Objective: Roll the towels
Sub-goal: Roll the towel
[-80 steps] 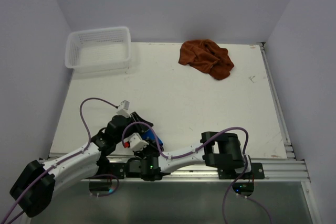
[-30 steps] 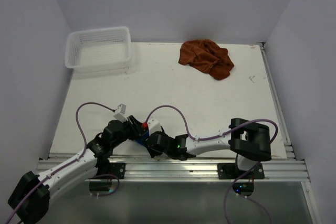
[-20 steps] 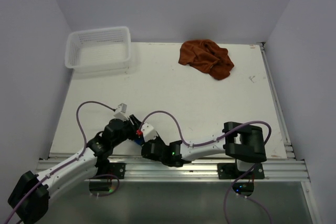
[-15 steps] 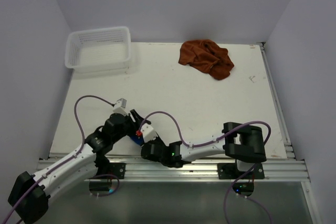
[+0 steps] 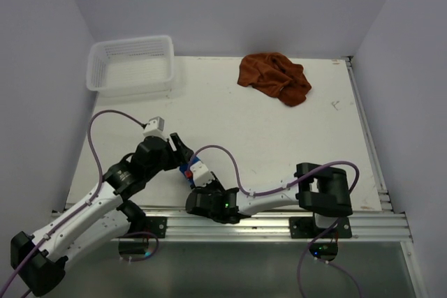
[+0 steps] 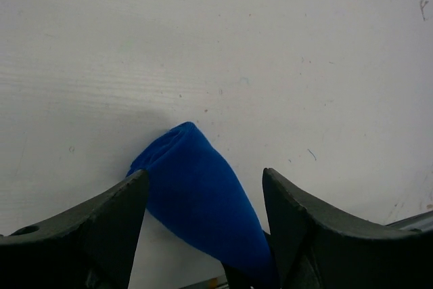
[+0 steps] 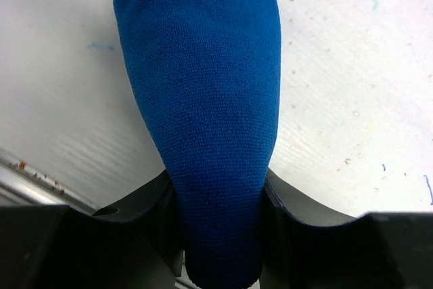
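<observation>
Pinching blue towel (image 7: 203,99) in right jaws, left jaws spread wide astride it, basket (image 5: 129,83) far-left

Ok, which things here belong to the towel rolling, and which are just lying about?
Job: blue towel, a rolled bundle pinched in the right end effector; left end effector, open astride the same towel; brown towel, crumpled at the far edge.
Lying about: white mesh basket, far left corner.
</observation>
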`<act>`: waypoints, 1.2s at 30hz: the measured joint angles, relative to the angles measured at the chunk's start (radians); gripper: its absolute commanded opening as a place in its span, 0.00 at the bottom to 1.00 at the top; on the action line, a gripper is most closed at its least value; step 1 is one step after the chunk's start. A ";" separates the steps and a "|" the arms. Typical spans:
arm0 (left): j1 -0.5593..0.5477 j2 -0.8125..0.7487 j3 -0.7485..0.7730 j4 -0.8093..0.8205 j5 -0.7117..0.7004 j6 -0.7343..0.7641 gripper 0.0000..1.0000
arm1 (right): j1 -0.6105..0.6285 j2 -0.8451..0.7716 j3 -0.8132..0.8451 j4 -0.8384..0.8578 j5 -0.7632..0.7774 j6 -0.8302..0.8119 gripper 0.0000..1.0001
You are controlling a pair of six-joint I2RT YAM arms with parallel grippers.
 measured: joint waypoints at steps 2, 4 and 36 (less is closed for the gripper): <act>0.000 0.000 0.026 -0.039 -0.013 0.002 0.73 | -0.001 0.019 0.039 -0.041 0.037 0.024 0.33; 0.000 -0.004 0.039 -0.067 -0.023 0.002 0.73 | -0.009 0.051 0.094 -0.079 0.060 0.050 0.35; 0.014 -0.012 -0.013 -0.001 -0.052 -0.023 0.75 | -0.070 0.110 0.125 -0.063 -0.011 0.032 0.91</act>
